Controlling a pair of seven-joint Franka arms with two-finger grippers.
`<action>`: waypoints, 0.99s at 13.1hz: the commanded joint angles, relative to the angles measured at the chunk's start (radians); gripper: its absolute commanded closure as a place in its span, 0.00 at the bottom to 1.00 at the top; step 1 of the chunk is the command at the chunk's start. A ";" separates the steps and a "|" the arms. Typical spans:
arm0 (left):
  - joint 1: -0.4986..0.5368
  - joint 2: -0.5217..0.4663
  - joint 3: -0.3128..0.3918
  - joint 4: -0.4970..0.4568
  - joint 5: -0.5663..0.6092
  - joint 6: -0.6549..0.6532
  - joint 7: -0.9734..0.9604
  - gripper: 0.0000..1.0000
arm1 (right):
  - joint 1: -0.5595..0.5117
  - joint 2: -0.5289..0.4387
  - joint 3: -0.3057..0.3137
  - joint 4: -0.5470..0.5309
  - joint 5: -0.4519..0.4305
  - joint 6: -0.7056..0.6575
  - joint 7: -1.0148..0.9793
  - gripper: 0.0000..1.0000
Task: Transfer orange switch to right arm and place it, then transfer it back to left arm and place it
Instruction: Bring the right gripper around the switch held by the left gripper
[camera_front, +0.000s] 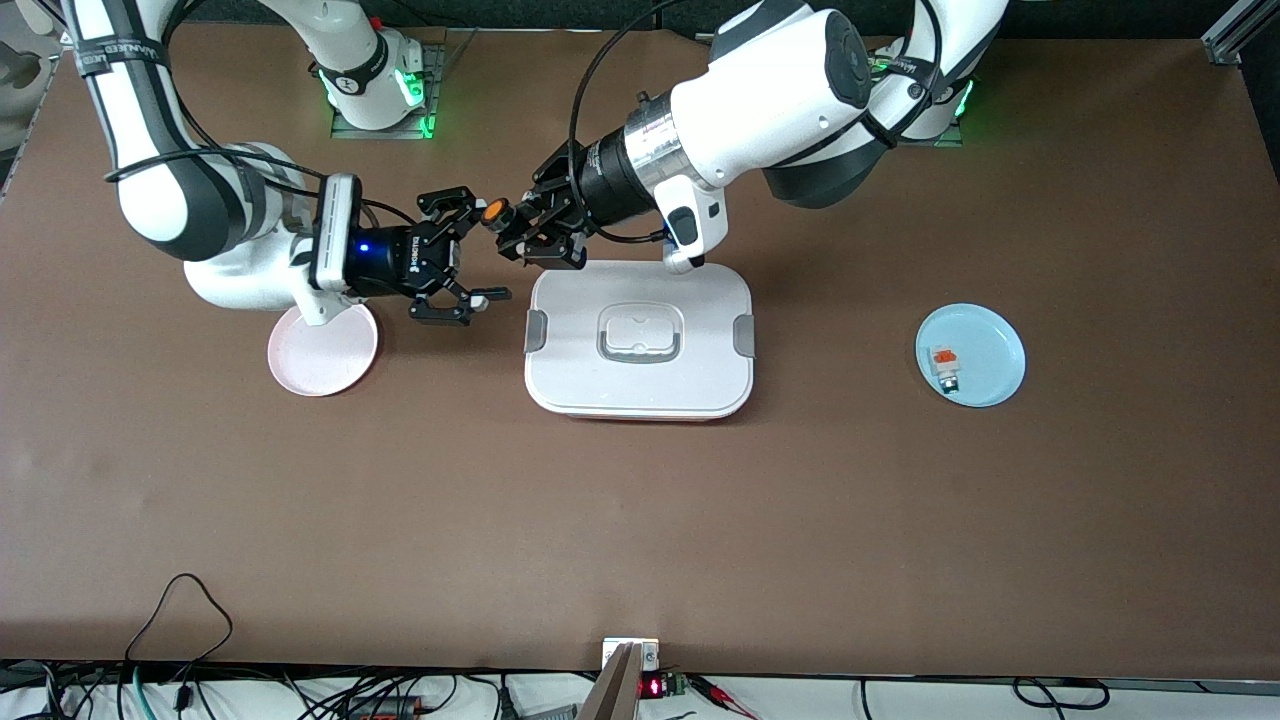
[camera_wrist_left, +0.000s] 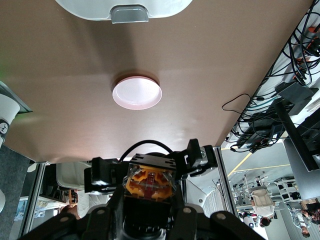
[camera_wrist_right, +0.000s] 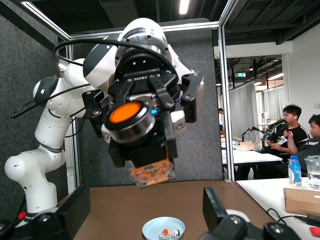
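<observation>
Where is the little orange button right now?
In the front view, the orange switch is up in the air, gripped by the left tool, with the open right tool facing it, above the table beside the box.

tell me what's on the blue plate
On the blue plate, toward the left arm's end of the table, lies one small white block with an orange patch and a dark end. Its underside and anything beneath it are covered.

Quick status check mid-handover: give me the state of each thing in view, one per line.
orange switch: held in the air, cap toward the right gripper.
left gripper: shut on the switch.
right gripper: jaws open, facing the switch.
box: lid on, clips down.
pink plate: bare.
blue plate: holds a small white block.
</observation>
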 joint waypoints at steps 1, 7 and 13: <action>-0.020 0.018 0.007 0.035 0.021 0.011 -0.031 0.98 | 0.036 -0.006 -0.001 -0.011 0.088 0.003 -0.024 0.00; -0.020 0.018 0.007 0.035 0.022 0.011 -0.031 0.98 | 0.070 -0.008 -0.001 0.000 0.131 0.026 -0.024 0.04; -0.018 0.018 0.007 0.033 0.024 0.011 -0.028 0.98 | 0.069 -0.016 -0.001 0.027 0.130 0.034 -0.034 0.39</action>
